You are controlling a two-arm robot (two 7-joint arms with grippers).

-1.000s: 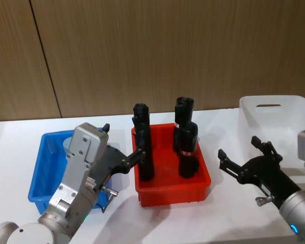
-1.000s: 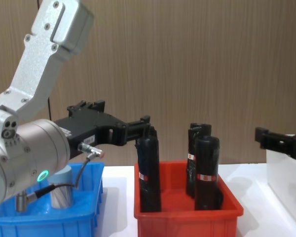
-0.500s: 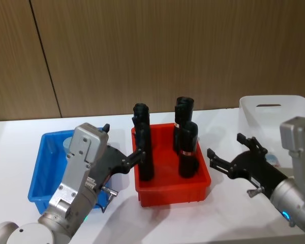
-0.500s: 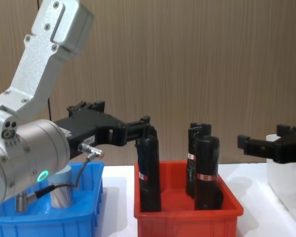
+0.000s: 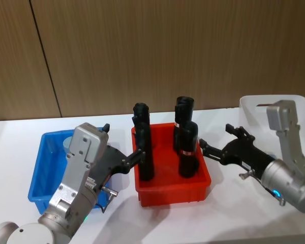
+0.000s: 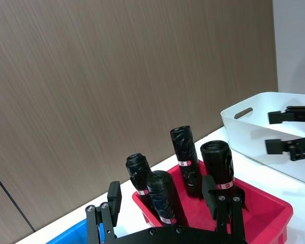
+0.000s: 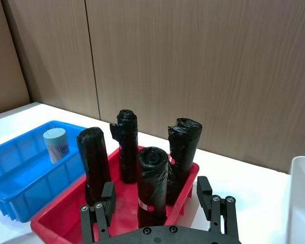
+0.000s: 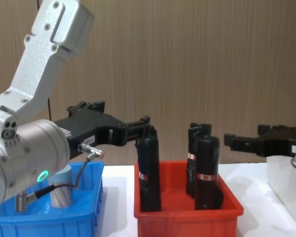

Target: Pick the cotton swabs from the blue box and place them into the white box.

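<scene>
A: Right gripper (image 5: 216, 138), spread and empty, hovers right of the red bin (image 5: 173, 192); left gripper (image 5: 123, 140), also spread, hangs left of it.

B: The cotton swabs (image 7: 56, 144) sit in the blue box (image 5: 38, 173), left of the bin. Reaching across could topple the black cylinders (image 5: 187, 147).

A bright red rectangular plastic bin (image 5: 168, 195) sits on the white surface (image 5: 10, 142) between the left gripper (image 5: 123, 141) and the right gripper (image 5: 216, 137). Four tall black cylinders (image 5: 187, 147) with red-white labels stand upright inside it. Brown wood-panelled wall (image 5: 168, 51) behind.
</scene>
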